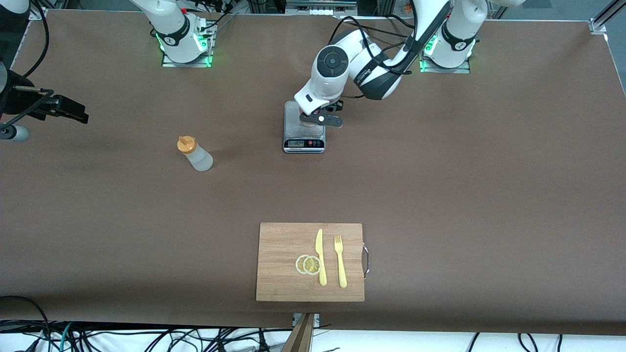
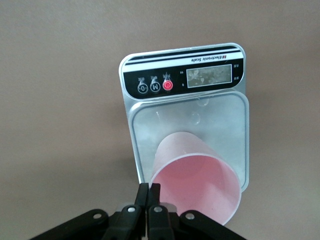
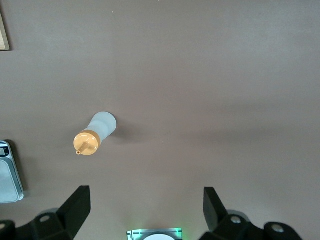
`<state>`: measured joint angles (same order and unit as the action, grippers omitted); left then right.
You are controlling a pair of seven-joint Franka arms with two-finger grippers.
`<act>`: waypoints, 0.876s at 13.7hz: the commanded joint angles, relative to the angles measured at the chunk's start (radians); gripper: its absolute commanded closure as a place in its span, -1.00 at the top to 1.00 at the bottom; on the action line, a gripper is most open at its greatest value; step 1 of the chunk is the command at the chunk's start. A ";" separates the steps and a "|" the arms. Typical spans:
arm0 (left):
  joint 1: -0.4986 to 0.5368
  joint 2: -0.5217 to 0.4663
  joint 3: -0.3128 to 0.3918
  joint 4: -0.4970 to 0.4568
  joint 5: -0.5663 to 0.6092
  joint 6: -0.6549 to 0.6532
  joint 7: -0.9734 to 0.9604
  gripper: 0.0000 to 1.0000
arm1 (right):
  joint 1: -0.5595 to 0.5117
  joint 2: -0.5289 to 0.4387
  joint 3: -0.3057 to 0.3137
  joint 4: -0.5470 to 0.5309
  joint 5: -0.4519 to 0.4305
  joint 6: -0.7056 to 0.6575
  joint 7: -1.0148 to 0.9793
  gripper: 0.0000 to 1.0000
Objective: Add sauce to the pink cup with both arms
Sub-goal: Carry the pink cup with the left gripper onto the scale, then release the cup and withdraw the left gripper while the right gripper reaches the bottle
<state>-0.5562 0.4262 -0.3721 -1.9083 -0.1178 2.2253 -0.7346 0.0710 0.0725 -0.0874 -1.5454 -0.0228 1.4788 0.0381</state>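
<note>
The pink cup [image 2: 195,185] is on the steel plate of a kitchen scale [image 2: 210,75], its open mouth facing the left wrist view. My left gripper [image 2: 149,192] is shut on the cup's rim, with one finger either side of the wall. In the front view the left gripper [image 1: 320,120] is over the scale [image 1: 303,143] and hides most of the cup [image 1: 308,122]. The sauce bottle [image 1: 194,154] stands upright on the table toward the right arm's end, with its orange cap on. My right gripper [image 3: 145,192] is open and empty, high above the table by the bottle [image 3: 97,132], and shows in the front view [image 1: 68,111].
A wooden cutting board [image 1: 283,259] lies near the front edge. It holds a yellow knife [image 1: 320,256], a yellow fork [image 1: 340,261] and two lemon slices [image 1: 308,264]. The scale's corner [image 3: 7,175] shows in the right wrist view.
</note>
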 commanded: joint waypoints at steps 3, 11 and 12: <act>-0.013 0.025 0.007 0.026 -0.014 0.020 -0.023 0.18 | 0.003 0.049 0.000 0.013 0.004 -0.003 -0.174 1.00; 0.062 -0.030 0.048 0.236 -0.046 -0.208 -0.008 1.00 | -0.088 0.269 -0.008 -0.021 0.268 -0.002 -0.907 1.00; 0.071 -0.049 0.070 0.257 -0.046 -0.228 -0.008 1.00 | -0.120 0.300 -0.008 -0.033 0.334 0.001 -1.008 1.00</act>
<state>-0.5054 0.4144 -0.3326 -1.7061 -0.1336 2.0710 -0.7461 -0.0063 0.3427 -0.0988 -1.5650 0.2274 1.4814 -0.8113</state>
